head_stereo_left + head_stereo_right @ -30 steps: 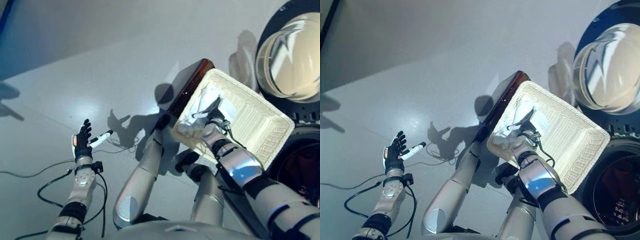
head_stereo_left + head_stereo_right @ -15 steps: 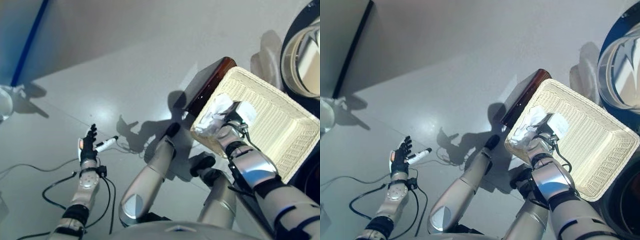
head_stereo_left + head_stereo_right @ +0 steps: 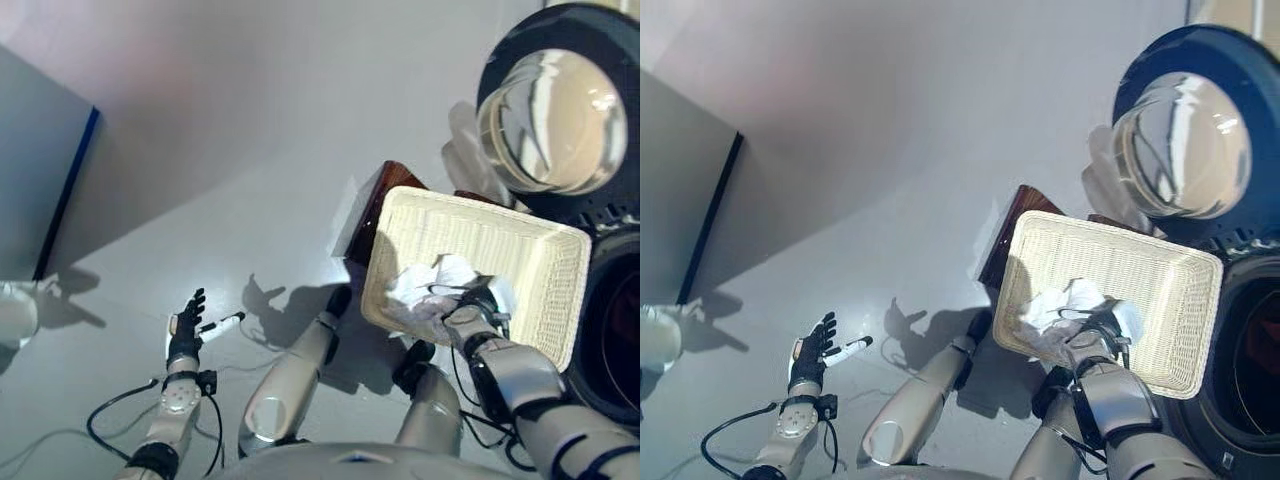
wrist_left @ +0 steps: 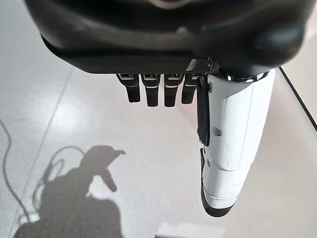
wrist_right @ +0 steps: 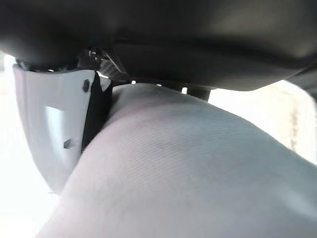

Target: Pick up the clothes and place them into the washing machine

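Observation:
A crumpled white cloth (image 3: 428, 285) lies at the near edge of a cream wicker basket (image 3: 520, 250), and my right hand (image 3: 472, 305) is shut on it. In the right wrist view the white cloth (image 5: 188, 168) bulges against the palm beside the white-covered thumb (image 5: 49, 129). The washing machine stands at the right, its round glass door (image 3: 545, 108) swung open above the dark drum opening (image 3: 618, 335). My left hand (image 3: 186, 330) hangs far to the left over the floor, open and empty; its straight fingers (image 4: 156, 91) show in the left wrist view.
The basket rests on a dark brown stool or box (image 3: 375, 215). A shadow (image 3: 465, 150) lies on the floor by the machine door. A dark blue-edged panel (image 3: 40, 180) stands at the far left, with a white object (image 3: 12, 312) near it.
The camera has swung, bringing the machine door and drum back into fuller view. My right hand has closed on the white cloth at the basket's near edge. The left hand stays spread.

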Robot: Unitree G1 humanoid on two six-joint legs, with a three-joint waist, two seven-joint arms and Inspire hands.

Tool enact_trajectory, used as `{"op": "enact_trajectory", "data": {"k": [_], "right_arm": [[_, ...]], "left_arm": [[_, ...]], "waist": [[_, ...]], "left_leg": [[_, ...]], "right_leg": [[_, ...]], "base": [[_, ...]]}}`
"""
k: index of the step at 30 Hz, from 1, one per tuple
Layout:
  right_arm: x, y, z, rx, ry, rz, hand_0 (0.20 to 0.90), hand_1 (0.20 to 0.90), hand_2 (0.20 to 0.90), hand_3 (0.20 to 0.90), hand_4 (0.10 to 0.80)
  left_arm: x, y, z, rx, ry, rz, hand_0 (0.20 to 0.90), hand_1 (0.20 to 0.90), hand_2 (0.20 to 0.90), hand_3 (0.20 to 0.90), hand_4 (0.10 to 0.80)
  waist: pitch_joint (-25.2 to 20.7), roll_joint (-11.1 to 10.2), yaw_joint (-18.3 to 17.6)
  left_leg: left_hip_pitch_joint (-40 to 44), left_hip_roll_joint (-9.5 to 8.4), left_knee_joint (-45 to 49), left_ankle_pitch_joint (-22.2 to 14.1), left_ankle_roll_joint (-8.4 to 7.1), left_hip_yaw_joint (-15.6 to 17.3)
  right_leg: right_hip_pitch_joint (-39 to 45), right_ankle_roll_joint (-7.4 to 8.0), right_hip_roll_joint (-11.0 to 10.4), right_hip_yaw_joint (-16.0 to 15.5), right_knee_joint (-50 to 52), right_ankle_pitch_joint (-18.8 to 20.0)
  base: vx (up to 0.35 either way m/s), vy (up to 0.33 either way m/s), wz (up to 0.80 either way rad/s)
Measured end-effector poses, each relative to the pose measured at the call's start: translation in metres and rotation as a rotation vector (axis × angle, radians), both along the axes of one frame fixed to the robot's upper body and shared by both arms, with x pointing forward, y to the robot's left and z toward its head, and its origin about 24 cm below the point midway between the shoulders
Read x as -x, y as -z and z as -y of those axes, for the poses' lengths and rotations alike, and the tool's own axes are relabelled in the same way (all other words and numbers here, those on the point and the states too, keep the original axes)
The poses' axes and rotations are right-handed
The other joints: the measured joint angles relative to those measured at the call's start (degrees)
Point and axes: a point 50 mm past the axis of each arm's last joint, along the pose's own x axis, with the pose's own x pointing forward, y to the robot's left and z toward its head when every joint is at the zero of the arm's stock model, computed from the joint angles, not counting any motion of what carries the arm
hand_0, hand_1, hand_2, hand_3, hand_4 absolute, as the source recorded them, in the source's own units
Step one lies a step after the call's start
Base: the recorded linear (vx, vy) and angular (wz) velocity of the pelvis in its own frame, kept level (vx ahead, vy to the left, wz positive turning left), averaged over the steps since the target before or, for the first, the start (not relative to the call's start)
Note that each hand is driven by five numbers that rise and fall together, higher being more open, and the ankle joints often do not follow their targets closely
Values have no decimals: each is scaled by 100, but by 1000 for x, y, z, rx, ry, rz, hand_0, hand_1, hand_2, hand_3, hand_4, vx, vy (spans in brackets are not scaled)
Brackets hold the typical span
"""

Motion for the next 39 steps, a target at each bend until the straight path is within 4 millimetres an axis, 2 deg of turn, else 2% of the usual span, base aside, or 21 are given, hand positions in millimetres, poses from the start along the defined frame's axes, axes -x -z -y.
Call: {"op": "enact_trajectory", "data": {"k": [1,4,7,10,12,13,15,18,20,23,27,33,37,39], "right_arm": [[2,-1,6,-45,69,45,200,200,200,200,300],[5,-7,21,-237,273,252,200,200,200,200,300],[8,-6,24,-443,474,460,200,200,200,200,300],[8,0,14,-604,575,641,200,200,200,200,300],[4,4,0,-708,619,763,200,200,200,200,300],[2,7,-11,-756,633,801,200,200,200,200,300],[-1,4,-20,-836,662,934,200,200,200,200,300],[-3,0,-23,-863,711,1010,200,200,200,200,300],[-7,-5,-24,-871,722,1054,200,200,200,200,300],[-19,-27,-18,-863,751,1191,200,200,200,200,300],[-35,-54,-13,-857,763,1289,200,200,200,200,300],[-46,-77,-6,-848,805,1354,200,200,200,200,300],[-51,-106,17,-807,840,1432,200,200,200,200,300],[-53,-140,44,-776,863,1526,200,200,200,200,300]], "left_arm": [[3,2,0,2,1,-14,900,900,900,900,800],[11,9,0,11,3,-57,900,900,900,900,800],[17,14,-1,24,6,-89,900,900,900,900,800],[24,21,1,59,-21,-125,900,900,900,900,800],[30,27,6,101,-51,-144,900,900,900,900,800],[31,29,11,129,-59,-150,900,900,900,900,800],[31,32,24,181,-38,-143,900,900,900,900,800],[31,33,39,233,-14,-135,900,900,900,900,800],[32,34,42,252,-29,-129,900,900,900,900,800],[39,38,46,267,-24,-160,900,900,900,900,800],[43,40,51,280,-11,-167,900,900,900,900,800],[43,40,53,284,-9,-162,900,900,900,900,800],[43,39,54,290,-4,-153,900,900,900,900,800],[41,38,53,293,5,-142,900,900,900,900,800]], "waist": [[-62,5,-55],[-127,42,-196],[-155,85,-305],[-200,170,-477],[-196,210,-557],[-188,280,-627],[-154,481,-758],[-163,695,-749],[-143,765,-732],[-118,937,-761],[-102,1057,-767],[-103,1096,-764],[-118,1243,-764],[-121,1340,-754]], "left_leg": [[24,19,-43,55,48,76],[113,114,-105,16,61,321],[195,183,-185,8,69,496],[231,257,-200,-39,114,701],[320,267,-275,-52,125,828],[332,266,-277,-60,132,856],[337,262,-310,-55,131,899],[350,259,-356,-46,119,921],[352,258,-401,-38,108,925],[371,247,-491,-14,112,988],[387,249,-578,8,146,1133],[539,245,-738,33,187,1255],[605,220,-844,19,171,1364],[610,202,-885,27,183,1404]], "right_leg": [[-12,3,22,24,-82,82],[6,18,71,175,-283,228],[4,18,161,361,-455,362],[-3,11,220,492,-617,463],[-4,57,232,560,-756,590],[-3,67,238,589,-800,647],[-10,60,247,639,-871,728],[-36,70,257,683,-890,757],[-100,71,263,738,-887,755],[-150,72,269,813,-917,770],[-253,78,283,968,-952,808],[-302,87,318,1176,-956,811],[-309,138,317,1299,-1027,847],[-316,172,310,1356,-1093,896]], "base": [[-72,62,-37],[34,32,-42],[22,46,-39],[23,16,-39],[17,18,-50],[17,18,-34],[25,21,-16],[17,18,-9],[31,26,-10],[54,46,-11],[37,19,-16],[55,27,-16],[24,13,-13],[13,18,-8]]}}
